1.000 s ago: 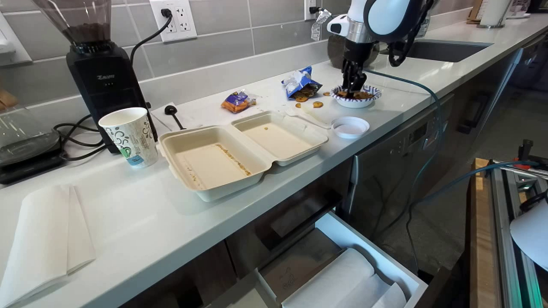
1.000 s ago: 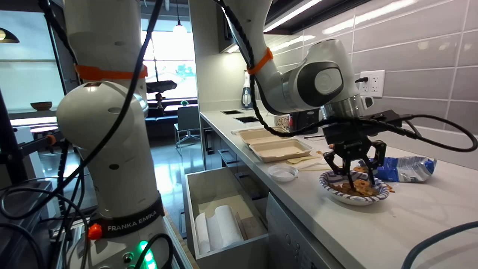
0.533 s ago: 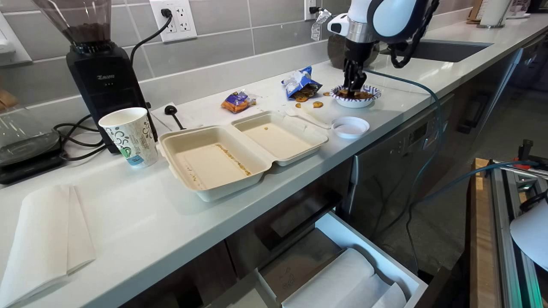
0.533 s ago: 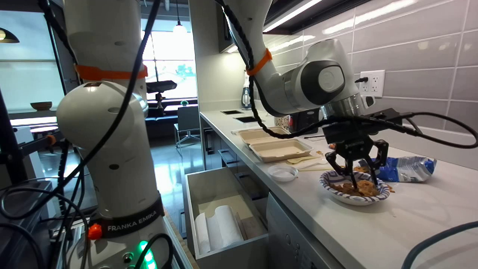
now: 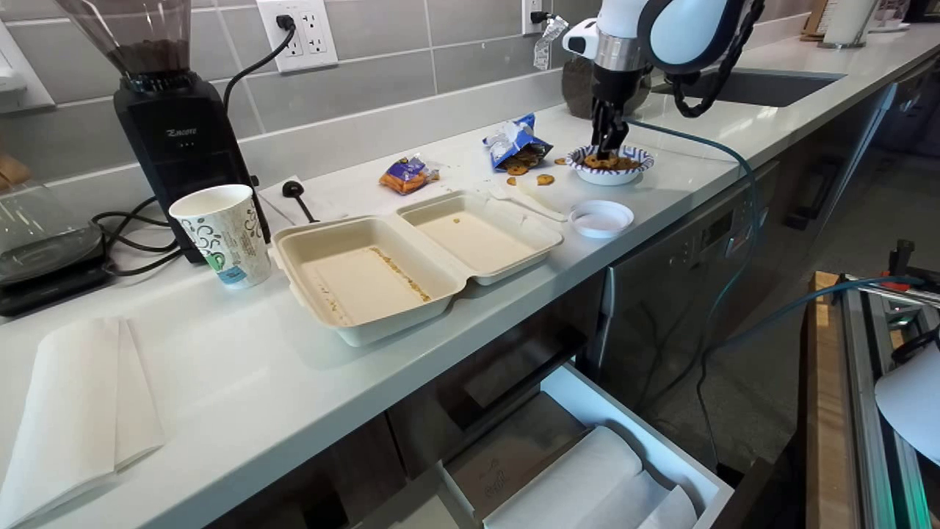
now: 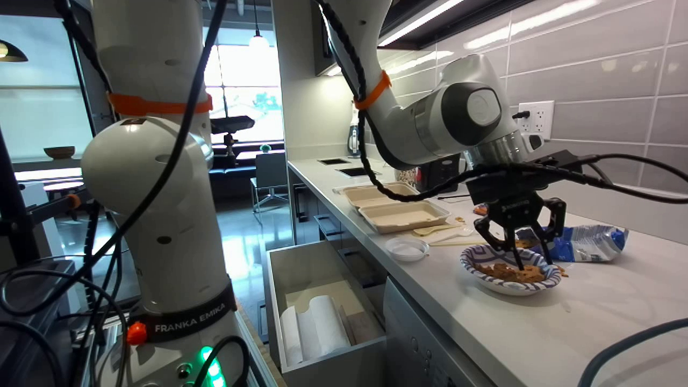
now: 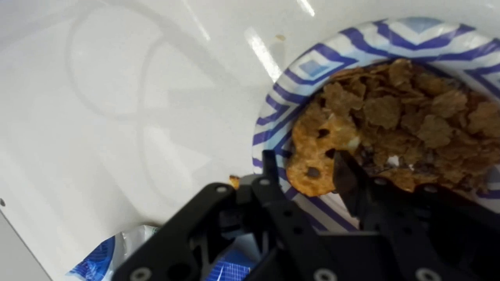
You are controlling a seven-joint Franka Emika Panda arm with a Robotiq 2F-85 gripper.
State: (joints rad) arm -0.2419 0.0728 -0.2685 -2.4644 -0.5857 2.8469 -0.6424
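- Location: we find the cracker (image 7: 312,156) inside the patterned bowl (image 7: 308,70), close to the inner wall and against the cereal flakes (image 7: 410,121).
- Handling: we judge it light, stiff and brittle. It is pierced by several holes, and we would expect it to snap there rather than bend.
- Surface: we expect a dry, slightly rough face with little tendency to slip; crumbs may shed under pressure.
- Hold point: we recommend two opposite outer edges near mid-length, off the holes, at low force.
- Fingers (image 7: 269,168): we read them as moderately spread, pointing down into the bowl, a gap between their tips and no grip visible. In the wrist view one tip overlaps the cracker and the other stands just outside its edge; we cannot confirm contact.
- Flakes: we judge them thin and loose, giving way under a pressed tip.
- Bowl: it looks like paper; we would expect it to flex or slide if its rim were loaded.
- Surroundings: in both exterior views we see the blue bag (image 6: 583,243) beside the bowl on the counter (image 5: 220,353). Loose snack pieces (image 5: 545,179) lie near its mouth.
- Beyond: we note the white dish (image 5: 601,231) near the bowl and the open takeout box (image 5: 352,279) farther off.
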